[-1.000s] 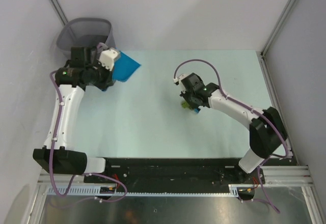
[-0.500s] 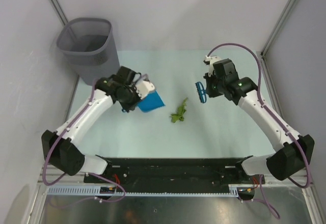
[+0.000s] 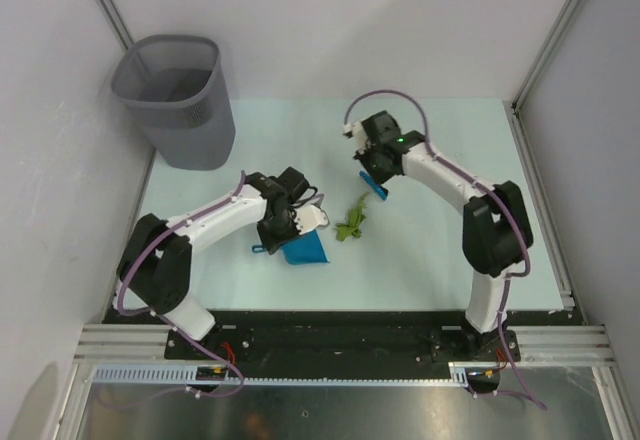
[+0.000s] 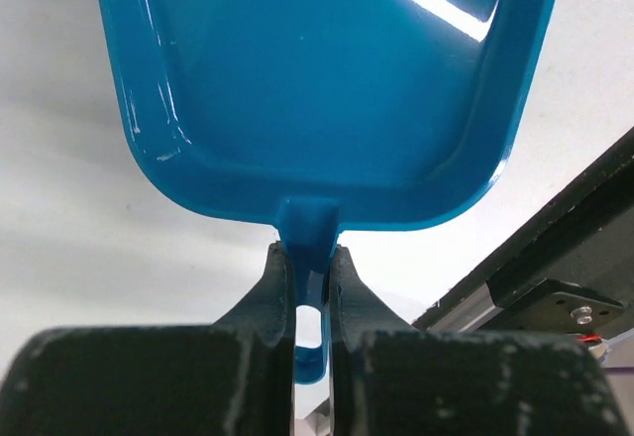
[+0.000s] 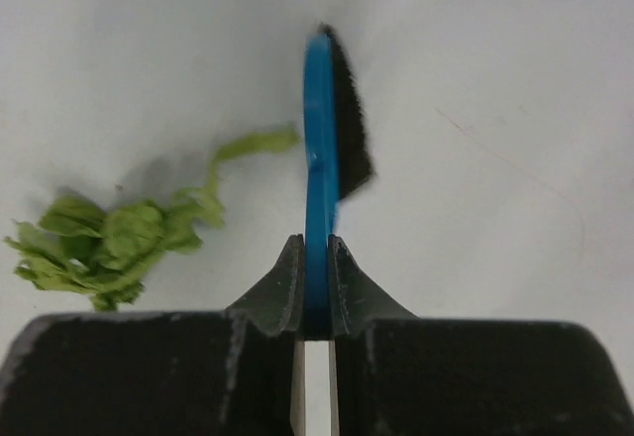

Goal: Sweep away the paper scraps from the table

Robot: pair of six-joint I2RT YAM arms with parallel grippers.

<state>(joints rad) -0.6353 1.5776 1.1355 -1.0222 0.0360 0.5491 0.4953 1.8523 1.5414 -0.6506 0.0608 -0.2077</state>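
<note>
My left tool [image 4: 310,263] is clenched on the handle of the dustpan [image 4: 327,79], which sits low at the desk [image 3: 430,250] near its front edge. My right tool [image 5: 315,263] grips the brush [image 5: 319,129]. The scraps [image 5: 109,243] lie bunched mid-desk, between dustpan and brush, just beside the brush.
</note>
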